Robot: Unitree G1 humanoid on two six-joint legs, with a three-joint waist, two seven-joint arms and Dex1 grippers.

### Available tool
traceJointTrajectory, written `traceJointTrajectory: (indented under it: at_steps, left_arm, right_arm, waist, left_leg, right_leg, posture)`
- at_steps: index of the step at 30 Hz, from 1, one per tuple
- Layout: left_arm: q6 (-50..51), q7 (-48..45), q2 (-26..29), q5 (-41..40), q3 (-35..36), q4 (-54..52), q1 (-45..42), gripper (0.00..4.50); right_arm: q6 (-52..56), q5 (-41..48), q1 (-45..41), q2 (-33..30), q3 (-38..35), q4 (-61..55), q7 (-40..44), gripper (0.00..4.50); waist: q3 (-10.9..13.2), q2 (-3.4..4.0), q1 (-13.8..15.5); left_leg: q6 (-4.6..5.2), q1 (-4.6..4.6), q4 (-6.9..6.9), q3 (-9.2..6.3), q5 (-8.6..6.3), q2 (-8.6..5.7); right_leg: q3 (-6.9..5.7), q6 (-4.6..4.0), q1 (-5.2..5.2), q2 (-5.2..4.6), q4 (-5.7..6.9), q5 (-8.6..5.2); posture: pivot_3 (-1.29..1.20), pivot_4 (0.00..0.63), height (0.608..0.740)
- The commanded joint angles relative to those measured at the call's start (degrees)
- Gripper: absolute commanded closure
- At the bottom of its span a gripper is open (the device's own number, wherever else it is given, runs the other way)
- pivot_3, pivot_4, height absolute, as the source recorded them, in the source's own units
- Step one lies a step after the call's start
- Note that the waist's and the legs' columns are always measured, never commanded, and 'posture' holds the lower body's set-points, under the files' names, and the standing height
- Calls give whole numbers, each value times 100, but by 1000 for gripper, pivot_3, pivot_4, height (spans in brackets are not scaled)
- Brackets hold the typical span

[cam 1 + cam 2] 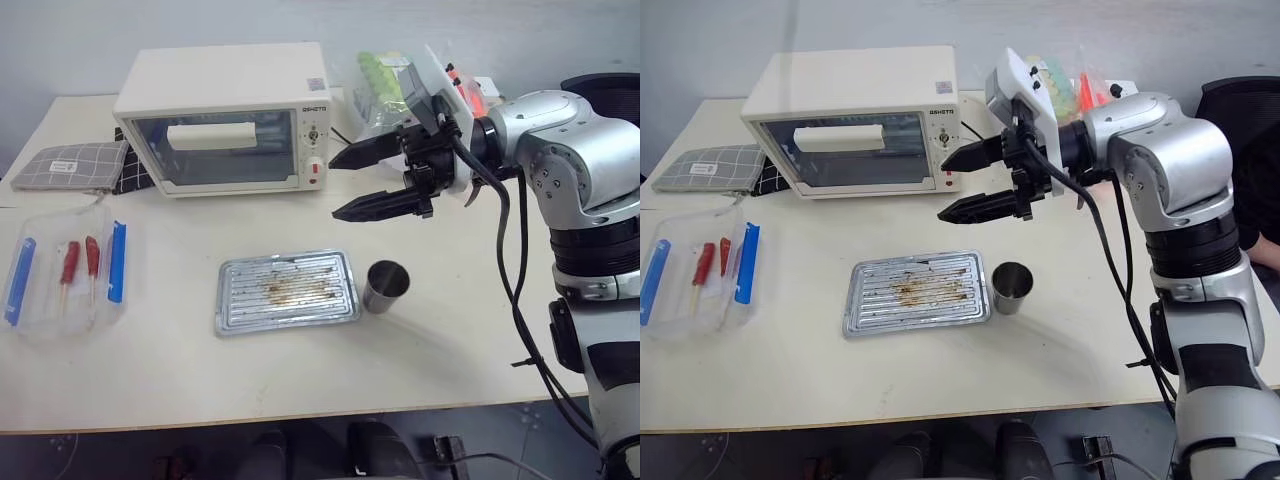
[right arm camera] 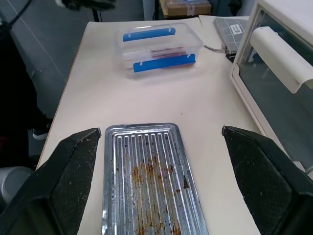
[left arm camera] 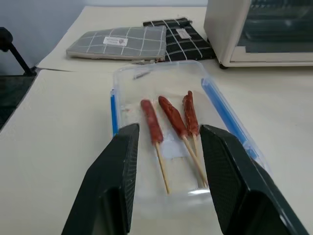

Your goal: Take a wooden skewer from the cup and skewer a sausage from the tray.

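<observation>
Overhead, our right gripper (image 1: 365,182) hangs with fingers spread wide, nothing between them, above the table (image 1: 450,350) in front of the toaster oven (image 1: 225,115). Below it lies the tray (image 1: 287,290), greasy, with the cup (image 1: 385,286) just beside it. Our left gripper (image 3: 168,183), fingers apart and empty, faces three skewered sausages (image 3: 172,116) in the clear box (image 3: 222,105).

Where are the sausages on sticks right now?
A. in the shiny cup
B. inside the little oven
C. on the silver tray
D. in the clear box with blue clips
D: three sausages on sticks lie in the clear box with blue clips, while the silver tray holds just brown grease stains.
</observation>
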Motion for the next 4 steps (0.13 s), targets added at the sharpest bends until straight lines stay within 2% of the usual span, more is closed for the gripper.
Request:
traceJointTrajectory:
  at_steps: [1,4]
  left_arm:
    - [-34,-455,163,-150,593,141,435,2425]
    - [-1,-450,269,-193,643,193,473,2425]
  right_arm:
    - [-81,10,-97,4,-24,-71,101,342]
    - [-96,5,-71,36,-15,-72,113,342]
  waist:
    - [1,1,2]
    - [1,2,30]
  left_leg:
    - [0,1,0,-1,0,0]
    - [1,5,0,-2,0,0]
  right_leg:
    - [0,-1,1,0,-2,0]
    - [-1,-2,7,-2,0,-1]
  posture:
    - [0,150,740]
    - [0,150,740]
